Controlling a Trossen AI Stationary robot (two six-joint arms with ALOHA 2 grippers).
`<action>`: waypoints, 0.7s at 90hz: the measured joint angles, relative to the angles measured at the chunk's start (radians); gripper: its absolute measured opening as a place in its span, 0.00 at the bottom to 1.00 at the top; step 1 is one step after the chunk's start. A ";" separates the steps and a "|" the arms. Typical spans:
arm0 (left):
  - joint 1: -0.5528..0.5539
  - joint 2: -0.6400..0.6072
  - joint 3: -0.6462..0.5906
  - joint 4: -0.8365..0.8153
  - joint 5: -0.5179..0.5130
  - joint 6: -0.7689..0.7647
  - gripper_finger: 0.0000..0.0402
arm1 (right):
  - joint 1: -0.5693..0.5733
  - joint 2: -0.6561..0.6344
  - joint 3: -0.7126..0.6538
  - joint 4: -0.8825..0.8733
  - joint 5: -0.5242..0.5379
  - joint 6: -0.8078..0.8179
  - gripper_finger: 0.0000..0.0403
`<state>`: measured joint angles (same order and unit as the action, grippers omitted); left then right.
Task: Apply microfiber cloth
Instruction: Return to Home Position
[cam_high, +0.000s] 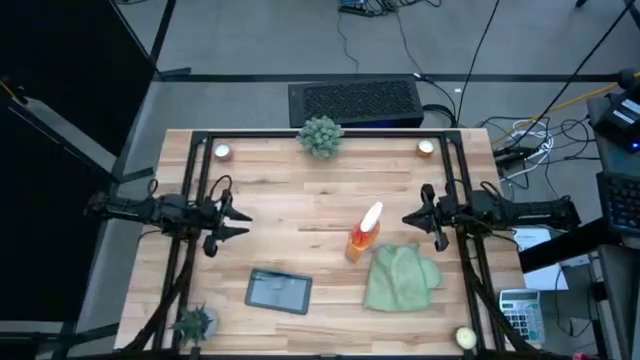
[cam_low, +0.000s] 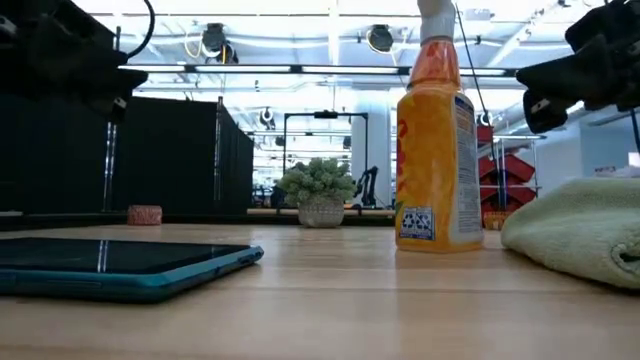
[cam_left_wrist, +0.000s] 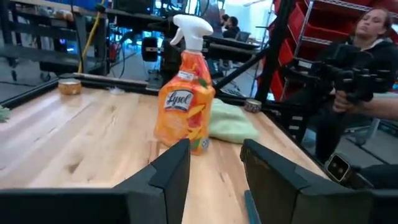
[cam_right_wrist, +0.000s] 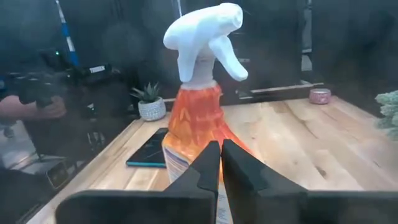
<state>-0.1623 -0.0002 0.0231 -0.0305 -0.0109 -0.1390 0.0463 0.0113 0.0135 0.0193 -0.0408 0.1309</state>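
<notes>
Microfiber cloth (cam_high: 400, 280) lies rumpled on the near right part of the wooden table (cam_high: 300, 190), just near-right of the upright orange spray bottle (cam_high: 364, 233), with the dark tablet (cam_high: 279, 291) flat well to its left. Right gripper (cam_high: 408, 219) hovers right of the bottle, farther back than the cloth, jaws pressed together on nothing; left gripper (cam_high: 244, 223) hovers over the left side, jaws parted a little, empty

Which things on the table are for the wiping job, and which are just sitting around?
For the job: microfiber cloth, tablet, spray bottle.
Just sitting around: bushy plant, spiky plant, left little tin, right little tin.
</notes>
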 joint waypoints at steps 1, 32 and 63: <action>0.000 0.000 0.000 0.000 -0.002 0.002 0.33 | 0.000 0.000 0.000 0.000 0.004 0.000 0.00; -0.001 0.006 0.000 0.002 -0.016 -0.010 0.33 | 0.001 0.005 0.000 -0.007 0.041 0.042 0.00; -0.001 0.006 0.000 0.001 -0.016 -0.010 0.33 | 0.001 0.005 0.000 -0.006 0.041 0.044 0.00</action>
<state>-0.1631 0.0059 0.0231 -0.0292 -0.0268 -0.1490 0.0475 0.0158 0.0135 0.0132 -0.0001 0.1749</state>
